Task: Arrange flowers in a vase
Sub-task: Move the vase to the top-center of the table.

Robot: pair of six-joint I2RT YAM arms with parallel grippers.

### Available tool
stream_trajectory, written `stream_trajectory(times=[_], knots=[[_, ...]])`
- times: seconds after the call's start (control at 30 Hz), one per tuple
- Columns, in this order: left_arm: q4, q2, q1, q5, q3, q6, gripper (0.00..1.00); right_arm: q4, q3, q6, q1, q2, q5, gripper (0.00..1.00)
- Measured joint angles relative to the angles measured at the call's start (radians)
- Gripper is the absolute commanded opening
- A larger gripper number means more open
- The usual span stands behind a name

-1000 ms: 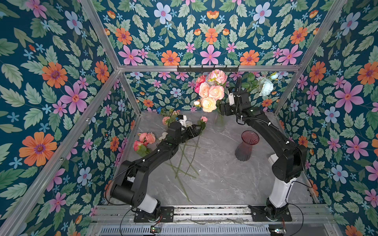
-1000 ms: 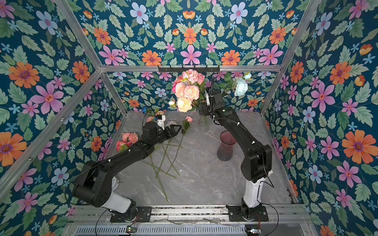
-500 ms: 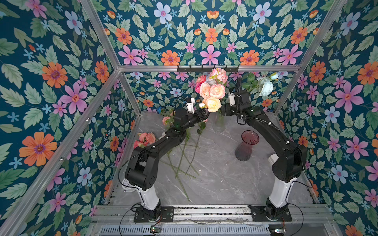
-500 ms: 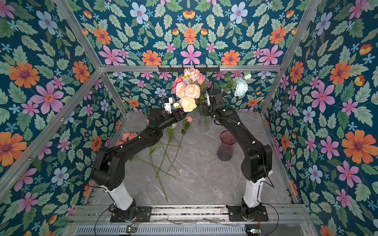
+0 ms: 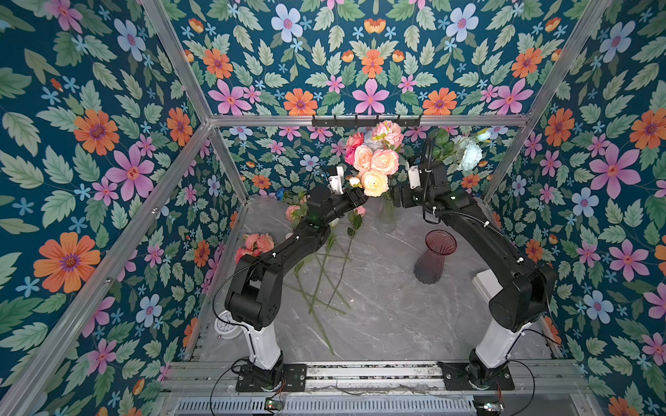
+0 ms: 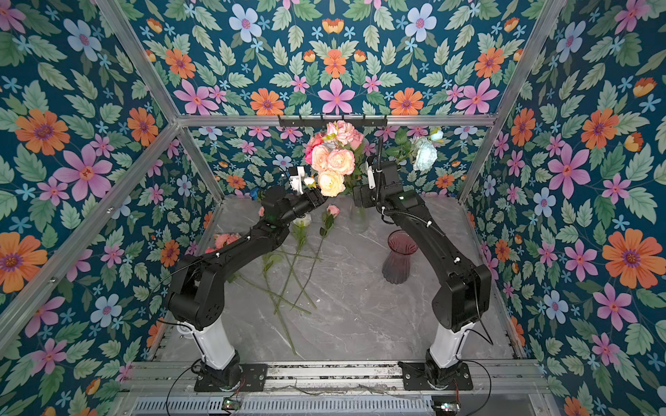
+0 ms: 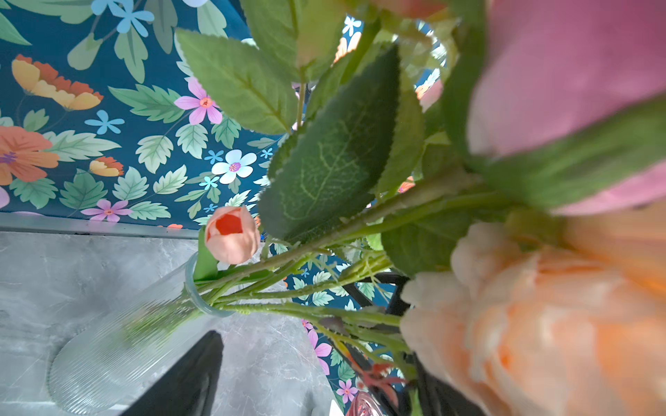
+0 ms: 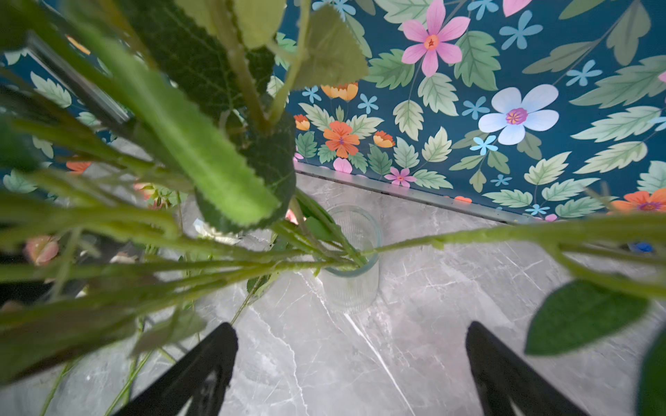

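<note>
A clear ribbed vase [image 5: 385,216] [image 6: 358,218] stands at the back of the marble table and holds a bunch of pink, peach and white flowers [image 5: 374,162] [image 6: 333,162]. My left gripper [image 5: 360,197] [image 7: 317,378] is open just under the peach bloom [image 7: 540,324], left of the vase [image 7: 126,342]; stems cross by its far finger, which the bloom partly hides. My right gripper [image 5: 394,196] [image 8: 351,360] is open and empty above and right of the vase [image 8: 355,284]. More flowers [image 5: 324,273] lie loose on the table under the left arm.
An empty dark red vase [image 5: 434,257] [image 6: 398,257] stands under the right arm. Pink blooms [image 5: 256,243] lie by the left wall, and a small pink rose [image 5: 360,210] sits near the clear vase. A white round dial [image 5: 225,324] lies by the left arm's base.
The left arm has lifted from the loose flowers on the table and reached back and up to the bunch in the clear vase. The right arm has drawn back slightly.
</note>
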Motion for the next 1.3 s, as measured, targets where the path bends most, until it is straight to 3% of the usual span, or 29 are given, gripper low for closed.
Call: stream_trajectory(times=[0.2,0.43,0.63,0.87,0.97,1.1,1.3], knots=[[0.001,0.005,0.0,-0.001,0.0,0.0,0.84,-0.024,-0.088,0.026,0.004,-0.1,-0.045,0.99],[-0.002,-0.025,0.0,-0.014,-0.038,0.0,0.85,-0.019,-0.301,0.076,0.048,-0.34,-0.085,0.97],[-0.052,-0.113,0.0,-0.054,-0.095,0.026,0.86,-0.021,-0.422,0.112,0.076,-0.515,-0.089,0.88],[-0.142,-0.205,0.001,-0.115,-0.143,0.061,0.88,-0.092,-0.576,0.181,0.061,-0.678,0.014,0.82],[-0.176,-0.248,0.003,-0.148,-0.179,0.079,0.9,-0.134,-0.639,0.219,0.003,-0.738,0.064,0.81],[-0.204,-0.296,0.005,-0.183,-0.228,0.087,0.93,-0.147,-0.696,0.275,-0.128,-0.779,0.051,0.94],[-0.232,-0.376,0.014,-0.206,-0.321,0.093,0.93,-0.068,-0.755,0.348,-0.362,-0.71,-0.171,0.99]])
